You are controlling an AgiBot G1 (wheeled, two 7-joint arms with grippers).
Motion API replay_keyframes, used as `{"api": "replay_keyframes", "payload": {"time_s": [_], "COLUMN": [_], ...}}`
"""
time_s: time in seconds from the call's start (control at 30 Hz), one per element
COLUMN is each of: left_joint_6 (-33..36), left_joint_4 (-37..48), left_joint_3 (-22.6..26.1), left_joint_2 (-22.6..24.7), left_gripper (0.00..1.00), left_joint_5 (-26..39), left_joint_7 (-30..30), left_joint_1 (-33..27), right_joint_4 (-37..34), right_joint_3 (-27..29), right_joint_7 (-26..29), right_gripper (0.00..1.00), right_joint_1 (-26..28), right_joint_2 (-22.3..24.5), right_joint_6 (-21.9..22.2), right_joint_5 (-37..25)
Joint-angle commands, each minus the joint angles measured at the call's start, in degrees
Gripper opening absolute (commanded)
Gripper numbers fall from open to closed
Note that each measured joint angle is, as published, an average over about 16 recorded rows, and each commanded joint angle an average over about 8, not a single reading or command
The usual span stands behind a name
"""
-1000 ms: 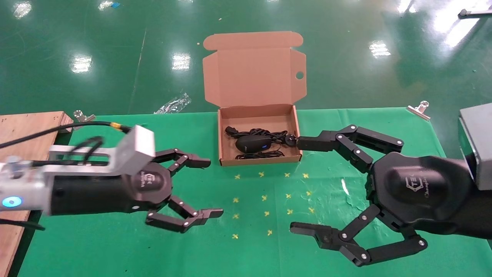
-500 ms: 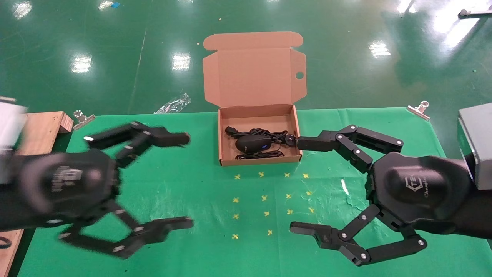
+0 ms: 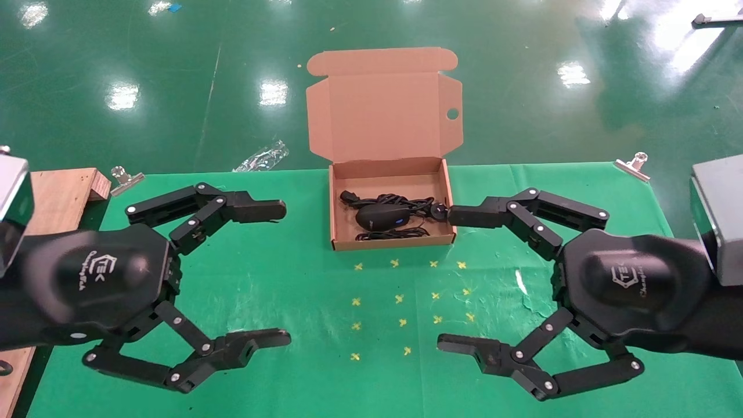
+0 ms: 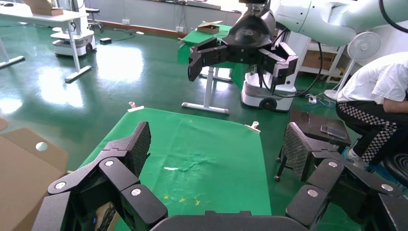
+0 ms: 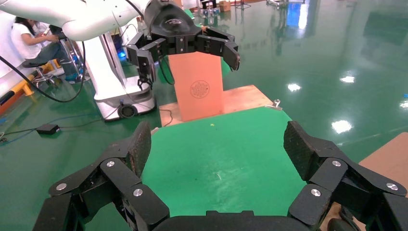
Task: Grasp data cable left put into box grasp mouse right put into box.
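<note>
The brown cardboard box [image 3: 448,188] stands open at the table's far middle, lid up. The glossy black mouse [image 3: 380,216] lies inside it. The data cable [image 3: 400,201] lies bundled behind and around the mouse, its plug [image 3: 347,196] near the box's left wall. My left gripper [image 3: 281,273] is open and empty over the green cloth, front left of the box; it shows open in the left wrist view [image 4: 216,149]. My right gripper [image 3: 450,280] is open and empty front right of the box, its upper fingertip [image 3: 458,216] by the box's right wall; it shows open in the right wrist view [image 5: 219,149].
A wooden board [image 3: 52,186] lies at the table's left edge. Metal clips [image 3: 125,177] [image 3: 633,165] hold the green cloth at the far corners. Yellow cross marks [image 3: 400,299] dot the cloth in front of the box. A clear plastic wrapper [image 3: 261,155] lies on the floor behind.
My left arm has swung back to the left and turned its gripper, which stays open. The right arm, box, mouse and cable have not moved.
</note>
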Motion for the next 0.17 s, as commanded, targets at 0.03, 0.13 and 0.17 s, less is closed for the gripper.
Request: {"api": "replay_keyframes", "payload": {"time_s": [0.03, 0.13, 0.17], "left_joint_6": [-0.17, -0.25, -0.27], "left_joint_4": [0.01, 0.02, 0.02], "left_joint_3": [0.24, 0.35, 0.38], "left_joint_2": [0.12, 0.18, 0.19], "left_gripper": [1.00, 1.00, 1.00], "left_joint_5": [0.48, 0.72, 0.78], "left_joint_7": [-0.14, -0.20, -0.21], "left_joint_1": [-0.15, -0.22, -0.23], "right_joint_4": [0.00, 0.00, 0.00], "right_joint_3": [0.00, 0.00, 0.00], "right_joint_7": [0.00, 0.00, 0.00], "right_gripper": [1.00, 1.00, 1.00], "right_joint_1": [0.00, 0.00, 0.00], "right_joint_2": [-0.01, -0.01, -0.01], "right_joint_6": [0.01, 0.01, 0.01], "right_joint_5": [-0.01, -0.01, -0.01]}}
